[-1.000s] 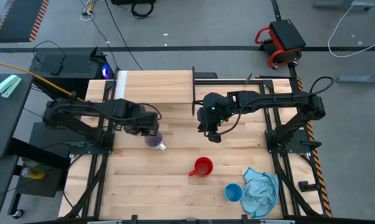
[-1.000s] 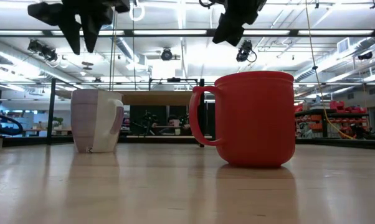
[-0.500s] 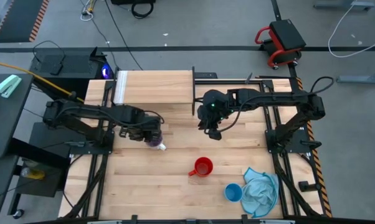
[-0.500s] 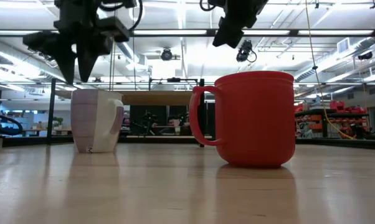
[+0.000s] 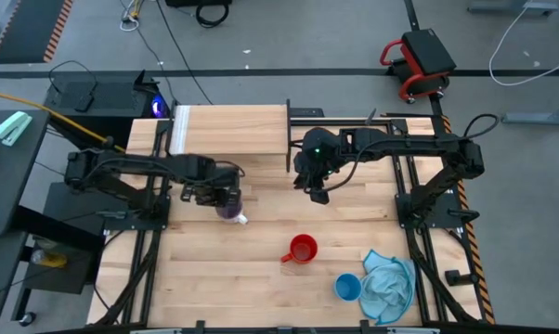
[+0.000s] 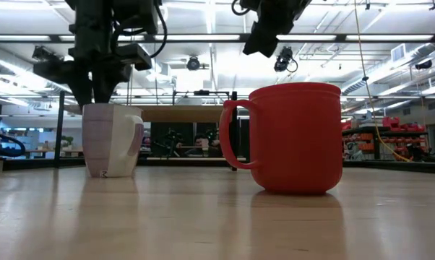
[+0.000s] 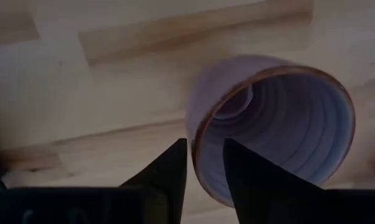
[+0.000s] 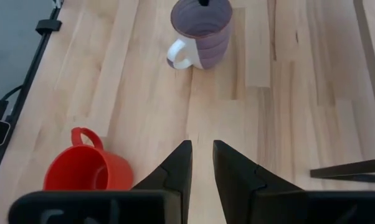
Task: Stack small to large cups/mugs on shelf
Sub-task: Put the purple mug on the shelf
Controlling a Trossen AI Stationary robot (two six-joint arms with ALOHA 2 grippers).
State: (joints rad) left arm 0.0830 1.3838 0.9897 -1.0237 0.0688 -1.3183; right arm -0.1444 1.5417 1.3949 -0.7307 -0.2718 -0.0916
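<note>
Where left tool (image 7: 205, 163) straddles rim, purple cup (image 7: 281, 118) empty.

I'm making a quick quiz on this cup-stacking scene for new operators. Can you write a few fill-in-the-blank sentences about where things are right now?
1. The left gripper straddles the rim of the ____ cup.
2. The light blue cup stands right beside the crumpled light blue ____.
3. The number of cups standing on the shelf is ____.
4. The right gripper hangs above the table, holding ____.

Missing words: purple; cloth; zero; nothing
</note>
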